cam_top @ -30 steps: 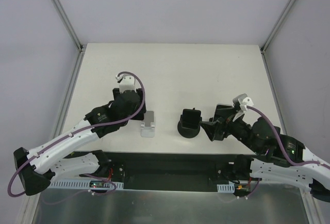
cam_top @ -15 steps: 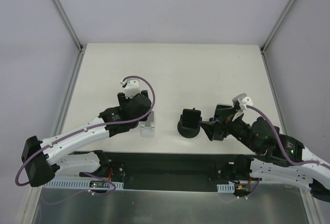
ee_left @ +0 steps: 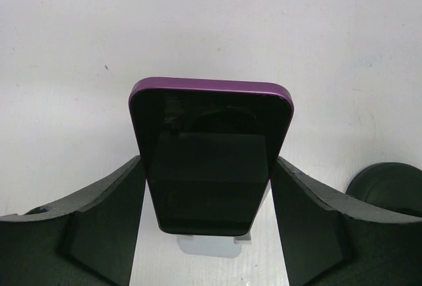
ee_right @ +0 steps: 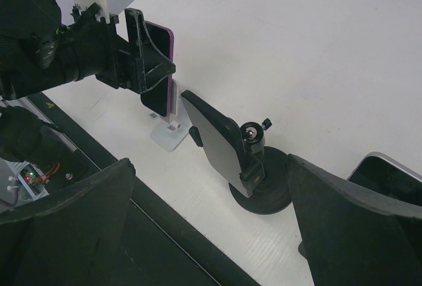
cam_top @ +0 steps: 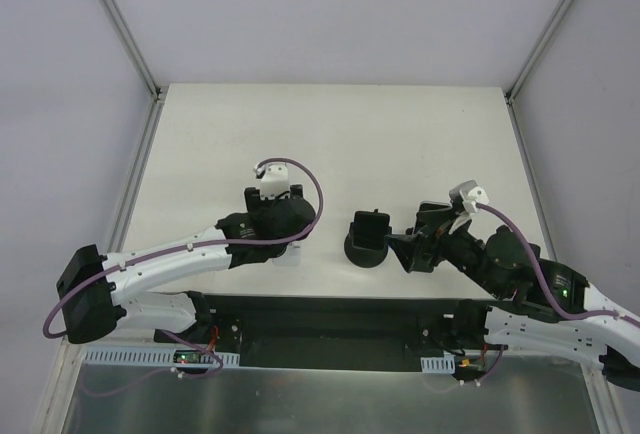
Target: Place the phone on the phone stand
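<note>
Fingers of the right gripper [cam_top: 408, 242] stand spread wide and empty in the overhead view, just right of the phone stand [cam_top: 367, 240] by the near edge of the white bench [cam_top: 330, 134], with pale grey walls around. The left arm [cam_top: 170, 254] lies stretched from the near left corner, the left gripper [cam_top: 290, 239] left of that stand. Left wrist: both fingers [ee_left: 109, 223] clamp the purple-edged phone [ee_left: 211, 161], upright over a small white stand [ee_left: 211, 248]. Right wrist: the phone hangs just beside the phone stand's tilted holder, apart from it.
</note>
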You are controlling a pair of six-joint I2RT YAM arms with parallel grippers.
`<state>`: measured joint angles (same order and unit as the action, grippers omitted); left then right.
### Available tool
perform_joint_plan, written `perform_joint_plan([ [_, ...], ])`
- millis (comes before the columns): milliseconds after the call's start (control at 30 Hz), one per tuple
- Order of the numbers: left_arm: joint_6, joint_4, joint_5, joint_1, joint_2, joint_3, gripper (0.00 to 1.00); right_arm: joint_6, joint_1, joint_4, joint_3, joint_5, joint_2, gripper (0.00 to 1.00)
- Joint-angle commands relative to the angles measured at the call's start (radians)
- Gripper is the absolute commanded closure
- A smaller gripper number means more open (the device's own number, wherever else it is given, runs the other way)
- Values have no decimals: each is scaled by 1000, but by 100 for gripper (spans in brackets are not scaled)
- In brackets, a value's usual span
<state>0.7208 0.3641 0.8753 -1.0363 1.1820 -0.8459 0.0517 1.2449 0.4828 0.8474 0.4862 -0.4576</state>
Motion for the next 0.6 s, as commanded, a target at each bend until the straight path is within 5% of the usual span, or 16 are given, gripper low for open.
perform_joint_plan([
  [0, 20, -63, 65, -13, 7, -10, 100, 8, -2, -43, 4, 5, 10, 0],
  [567, -49, -228, 11, -13, 24, 91, 100, 14, -2, -55, -11, -6, 22, 1],
])
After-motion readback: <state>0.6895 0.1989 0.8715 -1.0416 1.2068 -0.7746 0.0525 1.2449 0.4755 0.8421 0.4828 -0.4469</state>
